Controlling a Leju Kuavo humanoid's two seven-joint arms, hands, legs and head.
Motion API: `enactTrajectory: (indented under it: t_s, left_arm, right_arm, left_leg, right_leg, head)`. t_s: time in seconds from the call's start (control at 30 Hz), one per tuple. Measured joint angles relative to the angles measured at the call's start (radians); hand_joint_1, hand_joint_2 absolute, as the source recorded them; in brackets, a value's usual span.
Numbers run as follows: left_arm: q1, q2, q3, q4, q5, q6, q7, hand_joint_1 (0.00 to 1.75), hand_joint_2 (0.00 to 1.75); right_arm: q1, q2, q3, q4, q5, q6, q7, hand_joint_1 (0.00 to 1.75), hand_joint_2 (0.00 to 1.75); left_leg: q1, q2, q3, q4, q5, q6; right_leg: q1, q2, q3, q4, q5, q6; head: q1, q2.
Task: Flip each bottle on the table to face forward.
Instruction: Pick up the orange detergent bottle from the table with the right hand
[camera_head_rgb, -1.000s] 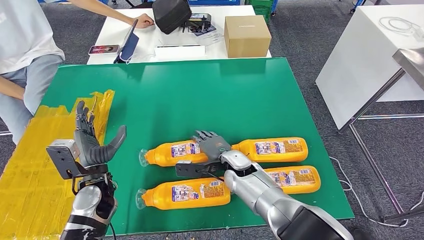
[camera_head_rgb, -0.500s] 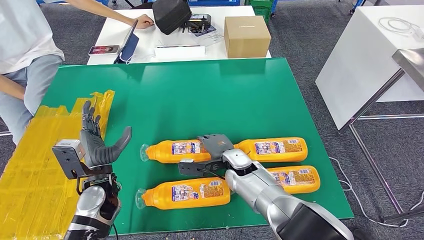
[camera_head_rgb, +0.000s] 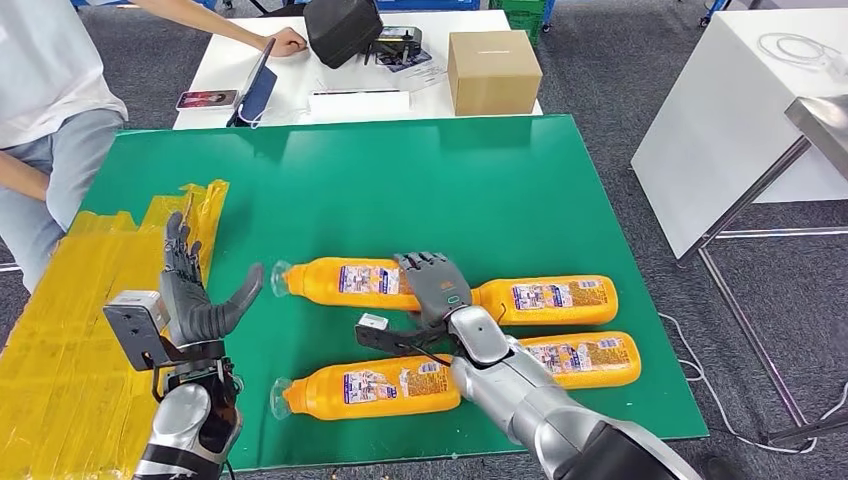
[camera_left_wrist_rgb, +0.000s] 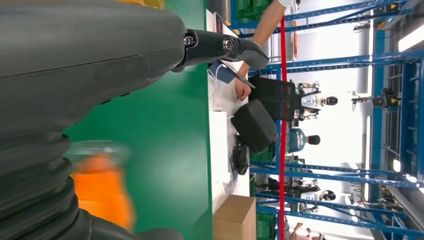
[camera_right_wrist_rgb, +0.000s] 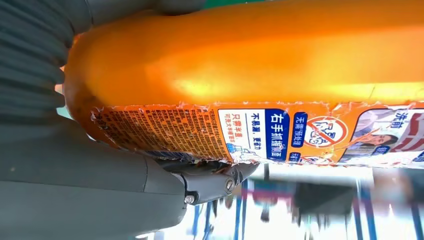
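in the head view, the far-left bottle (camera_head_rgb: 345, 280) is lifted just off the green mat (camera_head_rgb: 400, 180), and its clear cap end now points more to the left, away from the other bottles. the right hand (camera_head_rgb: 432, 283) has gone with it: its fingers lie over the bottle's base end, where before they were lower and more toward the robot. the left hand (camera_head_rgb: 195, 290) has drifted a little toward the robot and is raised over the mat's left edge, beside the yellow sheet (camera_head_rgb: 70, 330), fingers spread and upright, thumb out to the side, holding nothing. three more orange bottles lie on their sides with labels up: the far-right bottle (camera_head_rgb: 545, 299) just beside the right hand, the near-left bottle (camera_head_rgb: 370, 387) near the robot, and the near-right bottle (camera_head_rgb: 590, 358) partly hidden behind the right arm. a person (camera_head_rgb: 40, 90) sits at the far left, and a cardboard box (camera_head_rgb: 493, 70) stands on the white table (camera_head_rgb: 300, 60) behind the mat.

in the left wrist view, the left hand (camera_left_wrist_rgb: 90, 65) is a large dark mass with one finger stretched straight over the green mat (camera_left_wrist_rgb: 165, 150); it is open and nothing is in it. a blurred orange shape is below it.

in the right wrist view, the right hand (camera_right_wrist_rgb: 95, 175) grips the far-left bottle (camera_right_wrist_rgb: 250, 70): the orange body presses against the palm, with the thumb under the label and dark fingers curled over the other side.
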Motion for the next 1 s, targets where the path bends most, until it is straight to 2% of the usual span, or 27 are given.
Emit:
enactTrajectory:
  t_s: [0.07, 0.13, 0.37, 0.47, 0.57, 0.67, 0.8, 0.9, 1.0]
  left_arm:
    - [0.013, 0.0, 0.0, -0.013, -0.008, 0.0, 0.002, 0.0, 1.75]
    - [0.023, 0.0, 0.0, -0.021, -0.01, 0.001, 0.002, 0.0, 1.75]
    - [0.037, 0.0, 0.0, -0.035, -0.012, 0.001, 0.003, 0.0, 1.75]
    - [0.039, 0.0, -0.001, -0.037, -0.019, -0.002, 0.006, 0.0, 1.75]
    - [0.043, 0.001, -0.005, -0.041, -0.015, -0.043, 0.028, 0.0, 1.75]
    - [0.044, 0.007, -0.026, -0.043, 0.031, -0.146, 0.068, 0.0, 1.75]
    - [0.038, 0.024, -0.075, -0.044, 0.132, -0.313, 0.125, 0.0, 1.75]
    - [0.028, 0.036, -0.112, -0.044, 0.165, -0.359, 0.141, 0.0, 1.75]
    - [0.02, 0.043, -0.137, -0.045, 0.173, -0.365, 0.145, 0.0, 1.75]
  right_arm:
    - [0.025, -0.003, -0.044, -0.044, -0.023, -0.084, -0.039, 1.75, 1.75]
    - [0.047, -0.006, -0.089, -0.087, -0.038, -0.119, -0.066, 1.75, 1.75]
    - [0.098, -0.014, -0.18, -0.182, -0.05, -0.126, -0.106, 1.75, 1.75]
    - [0.144, -0.01, -0.249, -0.258, -0.095, -0.129, -0.198, 1.75, 1.75]
    - [0.204, -0.005, -0.316, -0.359, -0.232, -0.12, -0.298, 1.75, 1.75]
    - [0.267, -0.005, -0.351, -0.473, -0.414, -0.057, -0.368, 1.74, 1.75]
    - [0.341, -0.006, -0.36, -0.593, -0.633, 0.116, -0.438, 1.75, 1.75]
    - [0.379, -0.005, -0.358, -0.657, -0.714, 0.198, -0.47, 1.75, 1.75]
    - [0.402, -0.005, -0.353, -0.7, -0.732, 0.22, -0.479, 1.74, 1.75]
  left_leg:
    - [0.0, 0.0, -0.001, 0.0, 0.0, 0.0]
    - [0.0, 0.0, -0.001, 0.0, 0.0, 0.0]
    - [0.0, 0.0, -0.001, 0.0, 0.0, 0.0]
    - [0.0, 0.0, -0.001, 0.0, 0.0, 0.0]
    - [0.0, -0.001, -0.002, 0.0, 0.0, 0.0]
    - [0.0, -0.001, -0.003, 0.0, 0.0, 0.0]
    - [0.0, 0.0, -0.003, 0.0, 0.0, 0.0]
    - [0.0, 0.0, -0.003, 0.0, 0.0, 0.0]
    - [0.0, 0.0, -0.003, 0.0, 0.0, 0.0]
  right_leg:
    - [0.0, 0.0, -0.001, 0.0, 0.0, 0.0]
    - [0.0, 0.0, -0.001, 0.0, 0.0, 0.0]
    - [0.0, 0.0, -0.001, 0.0, 0.0, 0.0]
    - [0.0, 0.0, -0.001, 0.0, 0.0, 0.0]
    - [0.0, 0.0, -0.002, 0.0, 0.0, 0.0]
    - [0.0, 0.0, -0.002, 0.0, 0.0, 0.0]
    - [0.0, 0.0, -0.003, 0.0, 0.0, 0.0]
    - [0.0, 0.0, -0.003, 0.0, 0.0, 0.0]
    - [0.0, 0.0, -0.003, 0.0, 0.0, 0.0]
  head:
    - [0.0, 0.0]
    - [0.0, 0.0]
    - [0.0, 0.0]
    - [0.0, 0.0]
    - [0.0, 0.0]
    - [0.0, 0.0]
    - [0.0, 0.0]
    - [0.0, 0.0]
    - [0.0, 0.0]
